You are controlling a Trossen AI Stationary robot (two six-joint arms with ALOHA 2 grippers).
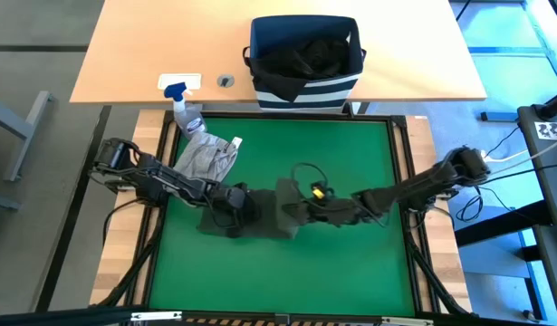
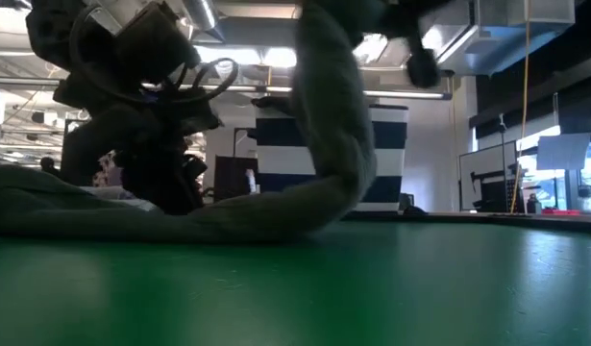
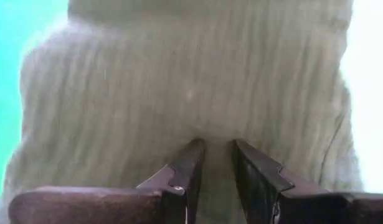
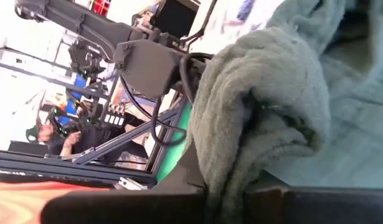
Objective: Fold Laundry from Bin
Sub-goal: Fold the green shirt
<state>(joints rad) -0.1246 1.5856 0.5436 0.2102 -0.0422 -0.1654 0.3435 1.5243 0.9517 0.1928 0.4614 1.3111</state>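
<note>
The dark olive garment point(image 1: 260, 217) lies mid-desk, its long axis running between both arms. The left end effector point(image 1: 231, 201) pinches its middle and the right end effector point(image 1: 325, 210) is clamped on the raised right edge. Both are equally near; the bin point(image 1: 305, 86) sits well behind.

No legible text, label, brand, number or sign appears in any view. The white tag point(image 1: 179, 81) on the wooden table and the marker card point(image 1: 552, 129) at the right edge carry markings too small to read.
</note>
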